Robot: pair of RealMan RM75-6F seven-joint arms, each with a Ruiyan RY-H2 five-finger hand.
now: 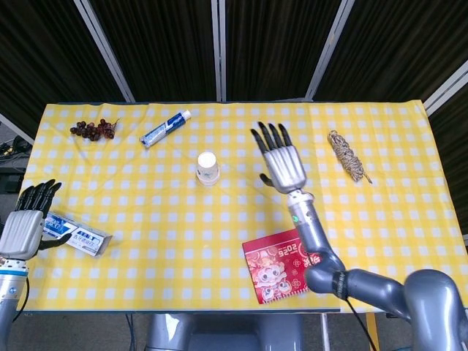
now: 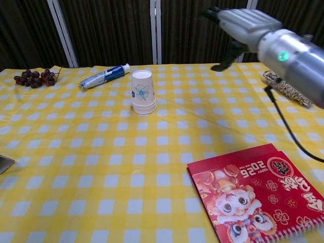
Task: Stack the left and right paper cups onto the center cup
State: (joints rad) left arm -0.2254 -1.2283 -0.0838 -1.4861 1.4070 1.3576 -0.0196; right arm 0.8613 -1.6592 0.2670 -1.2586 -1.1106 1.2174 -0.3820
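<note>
The right hand [image 1: 281,159] hangs above the bench [image 1: 380,219] with its fingers spread wide and nothing in them, raised clear of the checked cloth and well to the right of the cups; in the chest view it shows high against the dark curtain, thumb pointing down. The left hand [image 1: 25,219] hovers above the table at the near left edge, fingers loosely apart and empty, just beside a small flat box [image 1: 75,234]. The stack of cups [image 2: 143,91] stands upside down near the middle of the bench, a little toward the far side, apart from both hands; only one stack shows, with layered rims at its foot, so I judge the stacking to be done or nearly so. The main risk from here is a careless sweep: if the right arm swings back low across the middle, the wrist or fingers could clip the light stack and tip it, since paper cups have little weight to resist a knock. A tube of toothpaste [image 1: 164,129] and a bunch of grapes [image 1: 93,129] lie along the far left, a coil of rope [image 1: 348,155] lies far right, and a red booklet [image 2: 255,195] lies near the front edge.
</note>
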